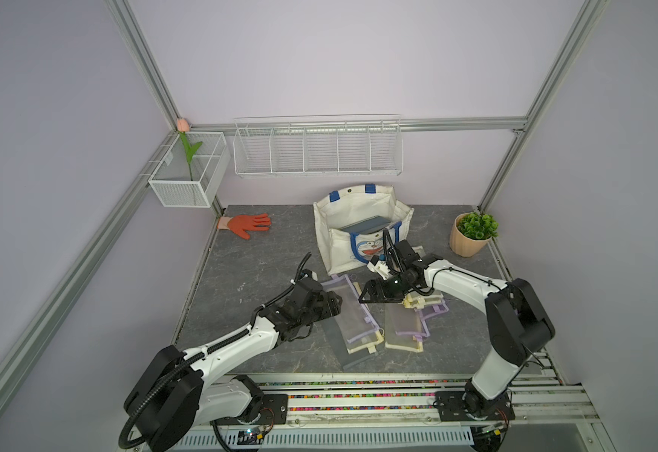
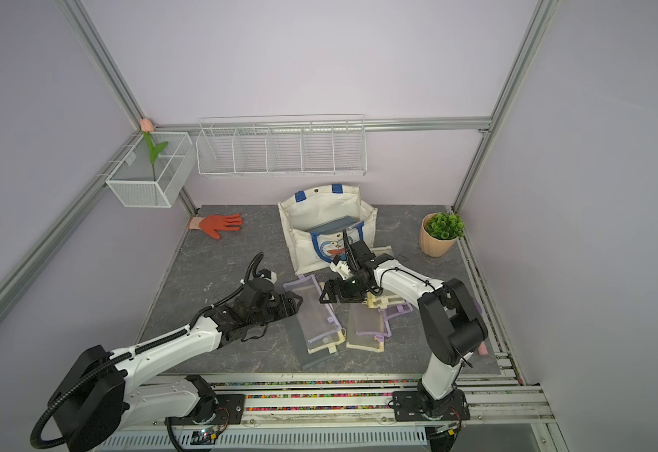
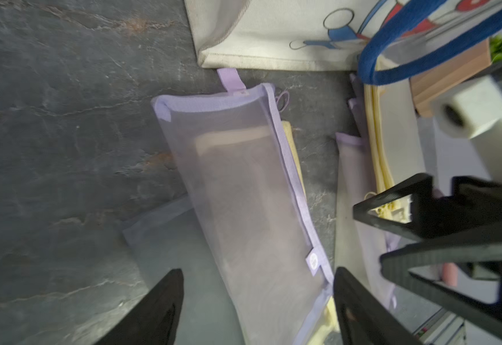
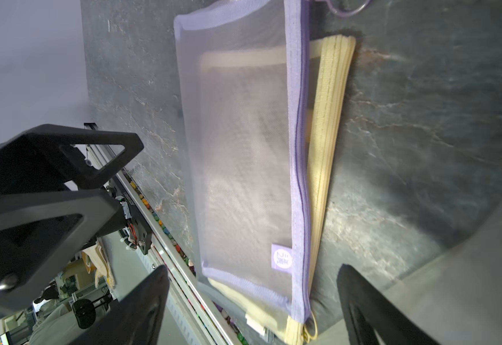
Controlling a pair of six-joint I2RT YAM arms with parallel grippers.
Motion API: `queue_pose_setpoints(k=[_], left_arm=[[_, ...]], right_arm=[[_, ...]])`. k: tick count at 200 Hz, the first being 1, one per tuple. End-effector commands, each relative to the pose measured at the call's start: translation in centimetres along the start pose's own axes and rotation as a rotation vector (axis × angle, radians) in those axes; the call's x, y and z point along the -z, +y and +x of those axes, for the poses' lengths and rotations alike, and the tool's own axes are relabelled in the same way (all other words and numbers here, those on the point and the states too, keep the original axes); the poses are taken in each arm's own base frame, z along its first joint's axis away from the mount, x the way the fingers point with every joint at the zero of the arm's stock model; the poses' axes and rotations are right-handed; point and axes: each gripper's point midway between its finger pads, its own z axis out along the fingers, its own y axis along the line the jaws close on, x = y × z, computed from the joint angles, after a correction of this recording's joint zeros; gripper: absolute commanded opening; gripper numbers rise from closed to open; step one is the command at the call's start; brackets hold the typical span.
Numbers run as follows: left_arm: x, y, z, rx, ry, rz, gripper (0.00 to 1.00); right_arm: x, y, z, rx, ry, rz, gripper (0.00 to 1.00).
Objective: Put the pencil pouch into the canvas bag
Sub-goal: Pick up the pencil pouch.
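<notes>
The left arm (image 1: pixel 233 342) reaches in from 7 o'clock. Its left claw (image 3: pixel 258 270) is spread apart over the purple-edged mesh pencil pouch (image 1: pixel 349 309) and grips nothing. The right claw (image 4: pixel 252 265), also apart, hovers at the pouch's 3 o'clock edge. The pouch lies flat on the tabletop (image 1: pixel 257 266) atop a cream pouch (image 4: pixel 330 119). The canvas bag (image 1: pixel 339 250) stands open at its 12 o'clock.

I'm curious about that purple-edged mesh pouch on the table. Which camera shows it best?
The right wrist view: the purple-trimmed mesh pouch appears large and nearly whole, zipper and label visible. The left wrist view cuts off one end. In both top views it is small, edge hidden by the left gripper.
</notes>
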Motion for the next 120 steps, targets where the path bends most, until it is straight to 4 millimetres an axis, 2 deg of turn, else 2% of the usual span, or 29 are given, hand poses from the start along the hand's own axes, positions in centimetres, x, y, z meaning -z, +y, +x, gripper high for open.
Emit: queue_pose_setpoints(k=[1, 30, 55, 99, 120], left_arm=[[-1.2, -2.1, -1.3, 0.168, -0.043, 0.123, 0.77], [-3.2, -1.5, -0.2, 0.227, 0.008, 0.125, 0.73], [-4.1, -0.6, 0.4, 0.282, 0.005, 0.134, 0.69], [-2.6, 0.9, 1.1, 0.282, -0.001, 0.095, 0.66], [-1.2, 2.6, 1.7, 0.268, -0.003, 0.024, 0.64]], right_arm=[[-1.3, 1.1, -1.6, 0.064, -0.023, -0.047, 0.85], [-3.2, 0.7, -1.5, 0.066, 0.012, -0.046, 0.83], [-4.5, 0.0, -0.9, 0.057, 0.041, -0.041, 0.81], [-5.6, -0.3, 0.3, 0.059, 0.074, -0.033, 0.77], [-5.8, -0.2, 0.7, 0.064, 0.084, -0.032, 0.73]])
